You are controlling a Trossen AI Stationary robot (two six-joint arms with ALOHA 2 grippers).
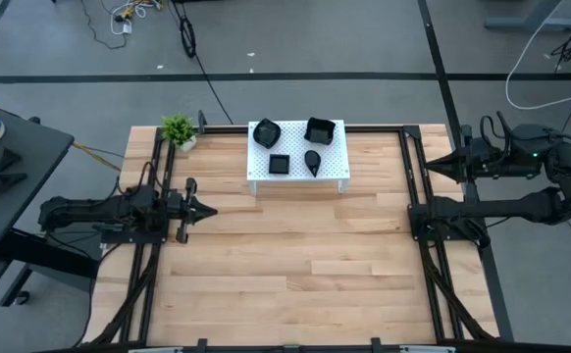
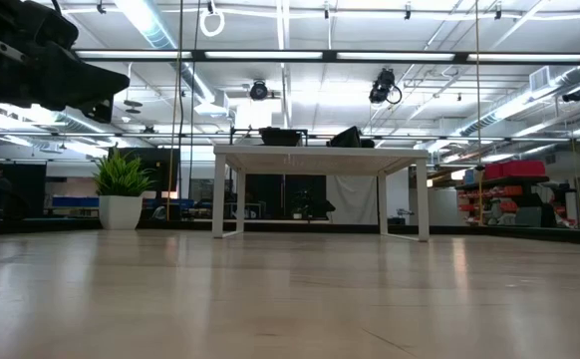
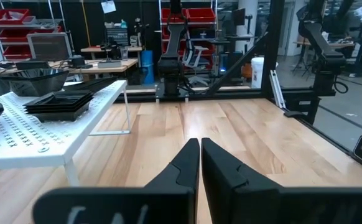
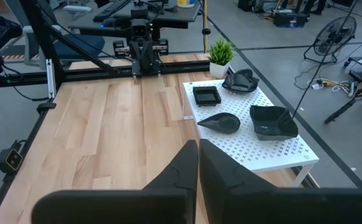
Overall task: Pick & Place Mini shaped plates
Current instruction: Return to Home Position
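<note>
Watching from above, you see left gripper [image 1: 209, 208] and right gripper [image 1: 431, 165] pinched together, empty; mini shaped plates [image 1: 280, 164] on the stand [image 1: 295, 144].

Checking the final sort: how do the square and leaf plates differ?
The square plates have straight edges and four corners; the leaf plates are rounded, tapering to one point. In the high view the square plates sit left of the leaf plates. Both are glossy black, on the stand. The left gripper and right gripper sit at the sides.
</note>
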